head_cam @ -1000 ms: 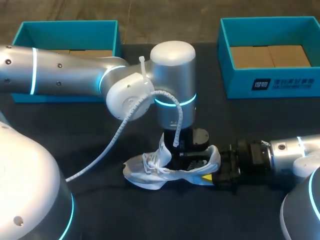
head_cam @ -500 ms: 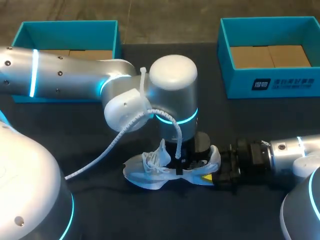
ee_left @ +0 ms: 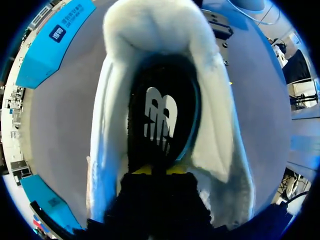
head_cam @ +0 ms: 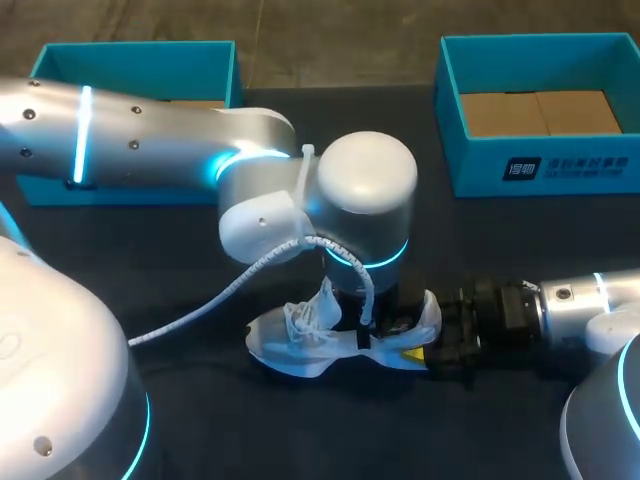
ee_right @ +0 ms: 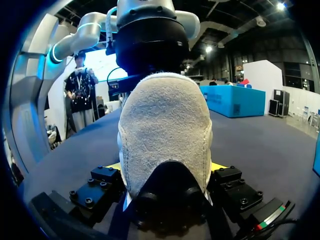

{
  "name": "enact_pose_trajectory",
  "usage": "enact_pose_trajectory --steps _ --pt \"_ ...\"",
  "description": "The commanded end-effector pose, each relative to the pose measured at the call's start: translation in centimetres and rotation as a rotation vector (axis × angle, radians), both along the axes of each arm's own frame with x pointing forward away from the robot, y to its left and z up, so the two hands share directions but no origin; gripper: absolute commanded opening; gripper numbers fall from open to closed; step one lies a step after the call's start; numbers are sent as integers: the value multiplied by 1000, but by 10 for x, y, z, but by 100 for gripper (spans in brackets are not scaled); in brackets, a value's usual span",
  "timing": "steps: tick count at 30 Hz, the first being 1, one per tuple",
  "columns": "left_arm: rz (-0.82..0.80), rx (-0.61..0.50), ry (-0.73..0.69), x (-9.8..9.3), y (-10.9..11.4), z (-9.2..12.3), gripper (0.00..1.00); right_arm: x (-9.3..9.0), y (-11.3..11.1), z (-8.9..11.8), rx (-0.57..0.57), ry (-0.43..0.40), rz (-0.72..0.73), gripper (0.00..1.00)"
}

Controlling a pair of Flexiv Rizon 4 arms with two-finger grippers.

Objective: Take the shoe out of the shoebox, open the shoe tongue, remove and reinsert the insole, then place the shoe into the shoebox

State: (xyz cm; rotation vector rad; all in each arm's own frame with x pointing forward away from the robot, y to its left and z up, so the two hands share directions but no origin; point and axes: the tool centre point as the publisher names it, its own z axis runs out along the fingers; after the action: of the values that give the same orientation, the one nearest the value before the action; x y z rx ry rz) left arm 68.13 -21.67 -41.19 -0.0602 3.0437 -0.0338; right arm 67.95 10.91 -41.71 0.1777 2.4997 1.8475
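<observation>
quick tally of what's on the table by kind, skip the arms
Teal boxes: 2
White shoe: 1
Black insole, inside the shoe: 1
Total: 4

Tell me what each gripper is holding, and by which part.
The right gripper clamps the white fabric sneaker by its heel. The left gripper sits inside the sneaker's opening at the black insole; whether it grips it cannot be told.
</observation>
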Motion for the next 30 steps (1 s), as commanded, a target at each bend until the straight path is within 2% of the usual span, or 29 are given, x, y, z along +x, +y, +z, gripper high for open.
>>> enact_pose_trajectory --steps 1,6,19,30 --pt "5 1 4 15 -1 -21 0 -1 1 0 -2 1 -1 0" --pt "11 -21 27 15 3 -15 0 -1 1 0 -2 1 -1 0" --pt "-73 -168 250 3 19 13 0 -1 1 0 -2 1 -1 0" --pt "-161 -254 318 -7 27 42 0 -1 1 0 -2 1 -1 0"
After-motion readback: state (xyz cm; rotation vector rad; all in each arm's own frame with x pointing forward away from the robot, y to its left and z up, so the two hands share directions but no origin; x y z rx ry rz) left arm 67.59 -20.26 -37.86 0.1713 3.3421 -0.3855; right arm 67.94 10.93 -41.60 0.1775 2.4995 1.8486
